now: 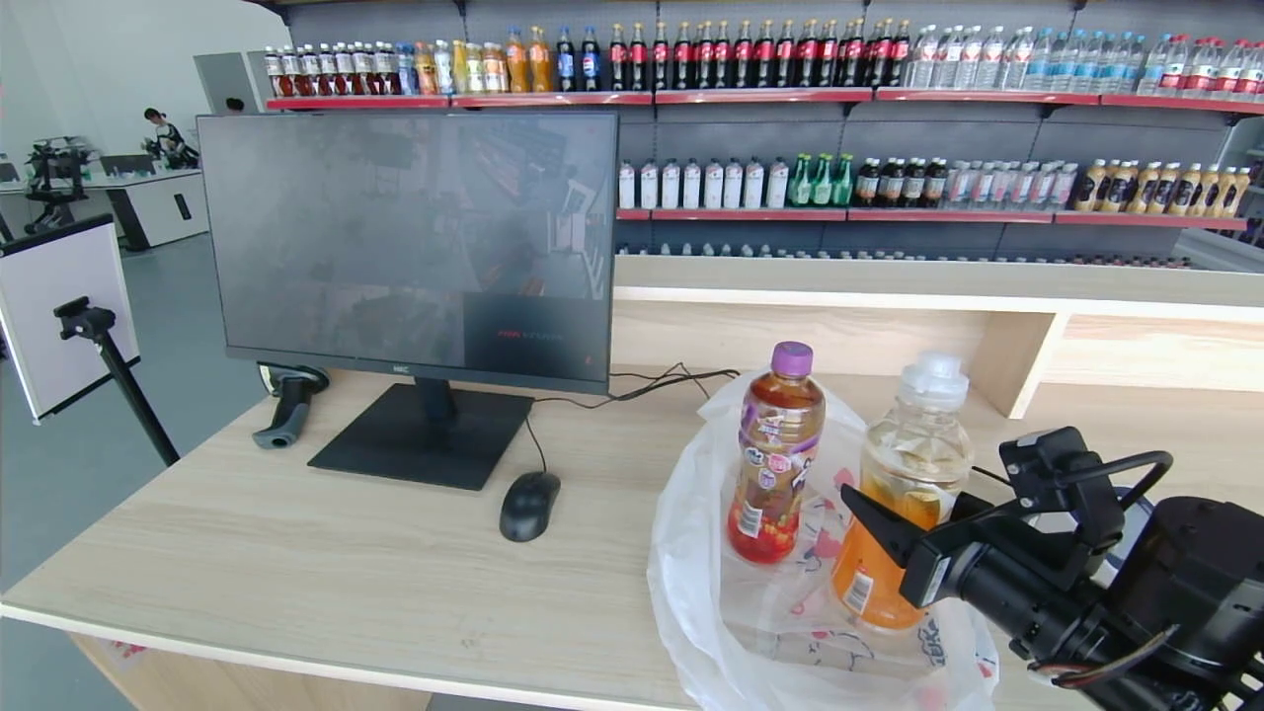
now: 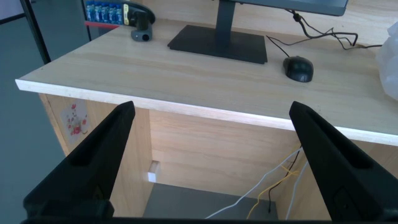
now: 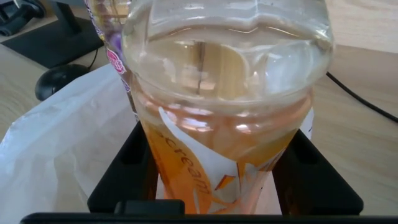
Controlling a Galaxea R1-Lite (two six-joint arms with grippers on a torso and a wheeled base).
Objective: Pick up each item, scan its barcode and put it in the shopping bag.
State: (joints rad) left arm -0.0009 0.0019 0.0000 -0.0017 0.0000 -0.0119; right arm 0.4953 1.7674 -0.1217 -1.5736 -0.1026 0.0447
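Two bottles stand upright inside a white plastic shopping bag (image 1: 691, 553) on the counter's right side. One holds red tea and has a purple cap (image 1: 778, 464). The other is a clear bottle with an orange label and a white cap (image 1: 913, 444). My right gripper (image 1: 884, 523) is shut on the orange bottle's lower half. In the right wrist view that bottle (image 3: 224, 81) sits between both fingers (image 3: 124, 171), with the bag (image 3: 68, 130) beside it. My left gripper (image 2: 211, 107) is open and holds nothing, low in front of the counter's front edge (image 2: 186, 102).
A monitor (image 1: 415, 247) on a flat stand is at the back left. A handheld scanner (image 1: 286, 400) lies left of it and a black mouse (image 1: 528, 504) with its cable in front. A raised wooden ledge (image 1: 938, 286) runs behind the bag.
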